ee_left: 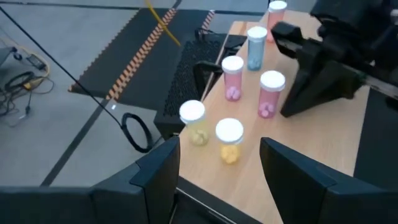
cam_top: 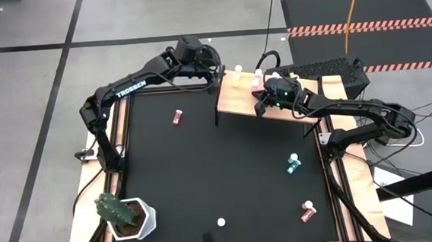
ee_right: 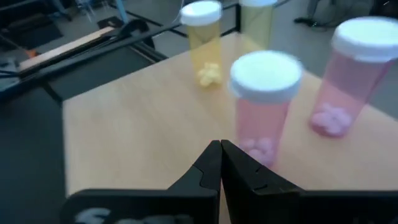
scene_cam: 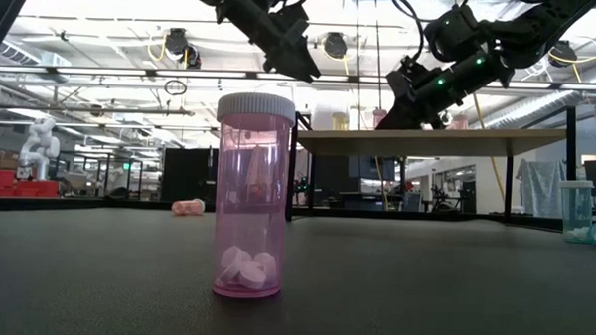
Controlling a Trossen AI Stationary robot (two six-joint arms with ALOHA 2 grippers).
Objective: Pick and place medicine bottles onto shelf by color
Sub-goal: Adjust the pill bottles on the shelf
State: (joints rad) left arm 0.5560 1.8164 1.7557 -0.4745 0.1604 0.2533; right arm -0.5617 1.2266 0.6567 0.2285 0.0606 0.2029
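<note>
The wooden shelf stands at the table's far edge. On it stand two yellow bottles, three pink ones and a teal one. My left gripper is open and hovers over the shelf's left end, just short of the yellow bottles. My right gripper is shut and low over the shelf, right in front of a pink bottle. On the table, a pink bottle lies on its side. A teal one, a red one and an upright pink one are also there. My right gripper has its shut fingertips at the foot of the pink bottle, coming level across the shelf board. I cannot tell whether they touch it. The bottle stands upright on the shelf.
A green cactus in a white pot sits at the table's near left corner. A black chair stands beyond the shelf. The shelf's thin black legs stand on the table. The table's middle is bare black surface.
</note>
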